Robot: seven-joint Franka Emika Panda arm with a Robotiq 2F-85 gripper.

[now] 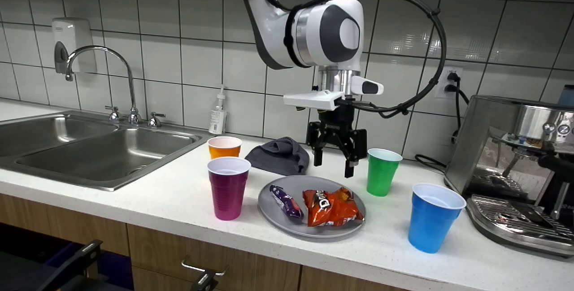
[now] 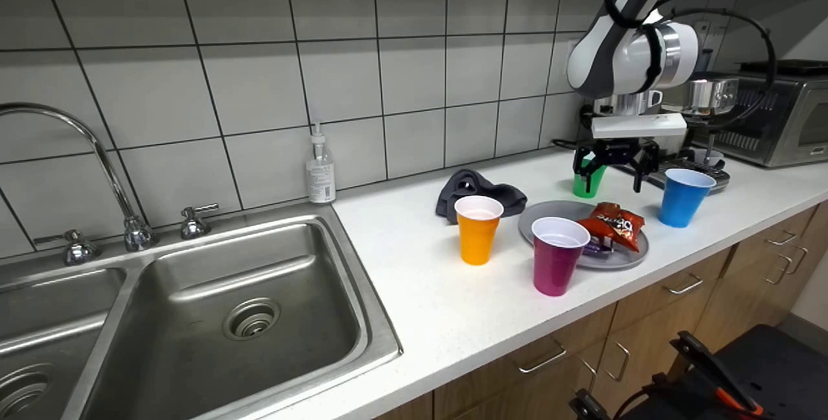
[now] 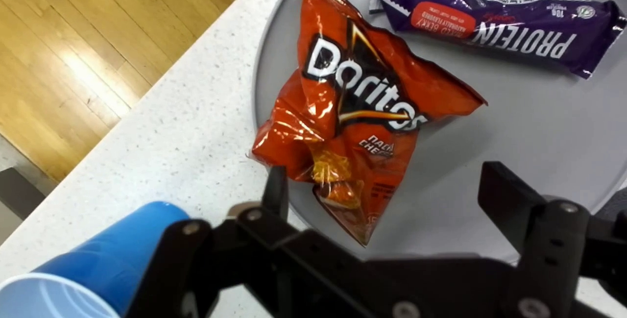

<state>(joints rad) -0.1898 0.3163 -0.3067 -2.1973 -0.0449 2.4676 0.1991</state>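
Where the gripper (image 1: pixel 333 164) hangs: above the back part of the grey plate (image 3: pixel 470 161), as far as we can judge, pointing down, its fingers (image 3: pixel 509 200) spread wide and holding nothing that we can see.
Doritos bag: we find it (image 3: pixel 362 92) on the plate, near the rim; its puffed, crumpled shape probably keeps it from lying flat.
Protein bar: it (image 3: pixel 490 19) lies just beside the bag, and we take the plate to be what groups the two.
Cups: the green cup (image 1: pixel 382 174) and blue cup (image 1: pixel 431 223) stand on one side of the plate, the maroon cup (image 1: pixel 228 192) and orange cup (image 2: pixel 479 235) on the other; all rest upright on their narrower bases, spaced, we suppose, so that none crowds the plate.
Cloth: it (image 1: pixel 280 158) lies bunched behind the plate, perhaps just pushed aside.
Pump bottle: it (image 2: pixel 320 177) stands by the sink (image 2: pixel 181 355), where we would expect it for washing.
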